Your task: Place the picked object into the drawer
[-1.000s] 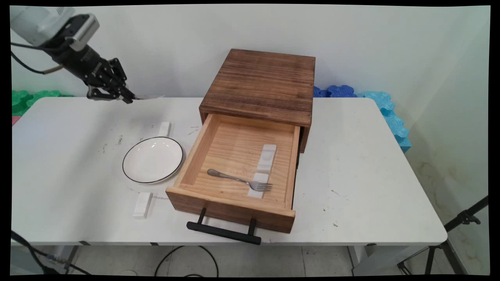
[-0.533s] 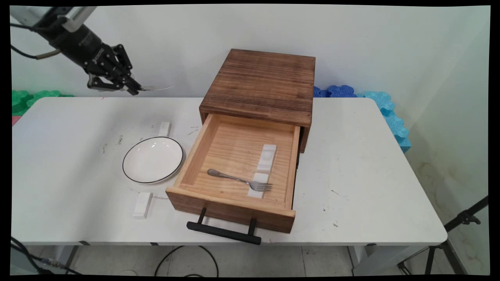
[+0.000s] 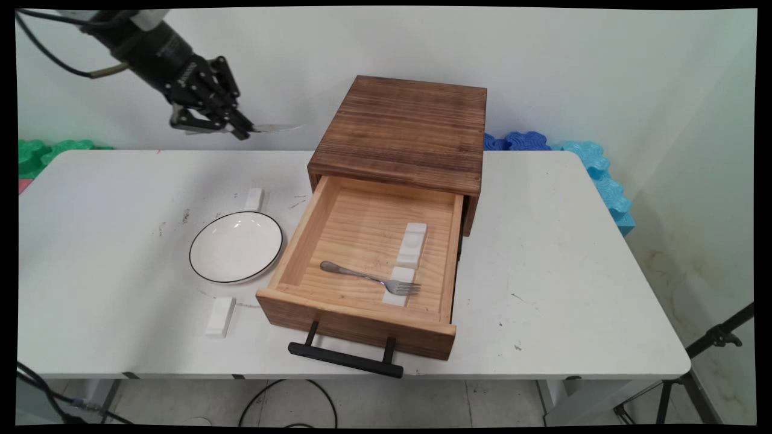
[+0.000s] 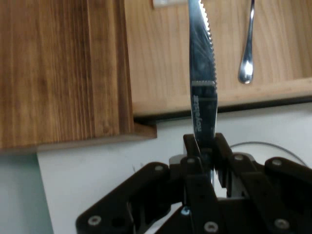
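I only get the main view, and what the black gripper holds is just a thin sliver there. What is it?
Observer: The hand view shows a silver table knife with a serrated edge, clamped in the black two-finger gripper.
Operator: Which end is gripped?
Observer: The handle end. The blade sticks straight out ahead, and lettering shows on the metal just past the fingers.
Operator: What lies beyond the blade?
Observer: The floor of the open light wooden drawer, with the handle of the silver metal fork beside the blade in that view.
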Robot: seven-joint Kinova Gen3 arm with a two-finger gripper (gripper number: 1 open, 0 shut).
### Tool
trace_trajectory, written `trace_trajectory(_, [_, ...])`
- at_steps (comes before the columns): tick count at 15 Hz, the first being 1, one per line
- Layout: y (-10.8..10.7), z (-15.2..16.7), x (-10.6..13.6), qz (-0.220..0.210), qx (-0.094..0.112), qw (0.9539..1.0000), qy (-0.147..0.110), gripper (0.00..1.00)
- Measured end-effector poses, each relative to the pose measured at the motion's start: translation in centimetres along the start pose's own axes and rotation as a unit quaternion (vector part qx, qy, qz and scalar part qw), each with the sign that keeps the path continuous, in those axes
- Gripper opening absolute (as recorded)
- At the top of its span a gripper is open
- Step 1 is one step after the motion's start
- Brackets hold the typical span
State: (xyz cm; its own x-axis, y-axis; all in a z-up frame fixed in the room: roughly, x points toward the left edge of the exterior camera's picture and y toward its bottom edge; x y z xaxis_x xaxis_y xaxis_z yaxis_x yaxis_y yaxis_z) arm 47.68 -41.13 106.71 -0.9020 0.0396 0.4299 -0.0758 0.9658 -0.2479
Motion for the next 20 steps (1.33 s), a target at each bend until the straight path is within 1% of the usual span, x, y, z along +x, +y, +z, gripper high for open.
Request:
trace_trajectory(5, [-0.8,2.7,3.6,0.005,-0.002,1.0,0.006,0.0])
trace_trajectory(11, [-1.2,6.5,7.2,0.009,-0.009,0.9999,0.007,0.0])
trace_trajectory(16, [-1.1,10.1,9.4,0.011,-0.016,0.9998,0.007,0.0])
trace_trajectory(20, [-1.2,13.3,10.7,0.013,-0.02,0.9997,0.003,0.0])
